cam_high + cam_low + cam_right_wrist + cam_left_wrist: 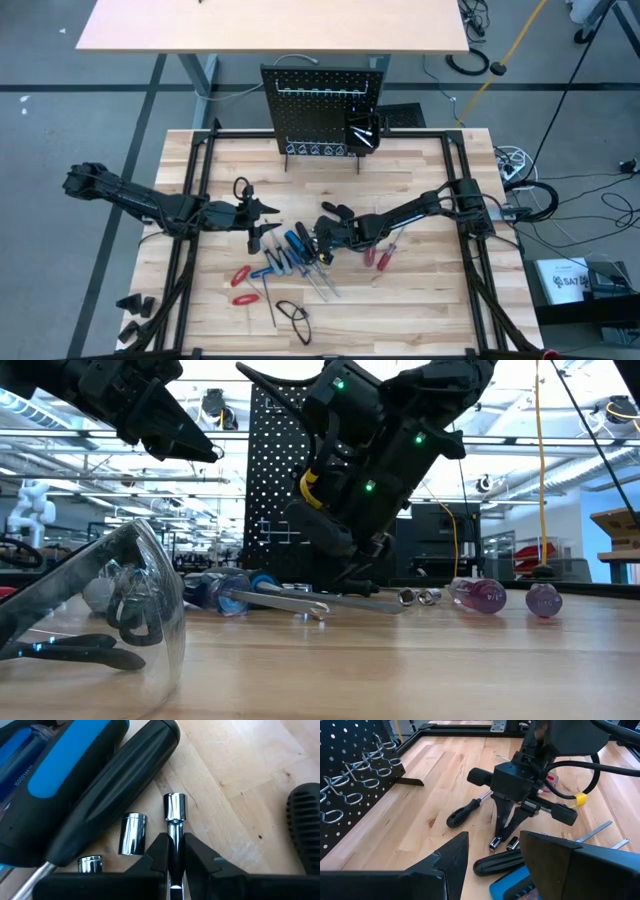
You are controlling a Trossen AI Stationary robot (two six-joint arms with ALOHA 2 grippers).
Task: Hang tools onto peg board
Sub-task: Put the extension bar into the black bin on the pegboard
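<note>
Reaching down among the scattered tools, the right gripper clamps a shiny silver socket bit beside a blue-handled screwdriver with unreadable print, while the left gripper hovers released.

**Colours on the bench**

The peg board is black, dotted with rows of holes. Screwdrivers show blue and black handles; other tool handles are red. The socket bit gleams chrome. The table is pale striped wood.
</note>
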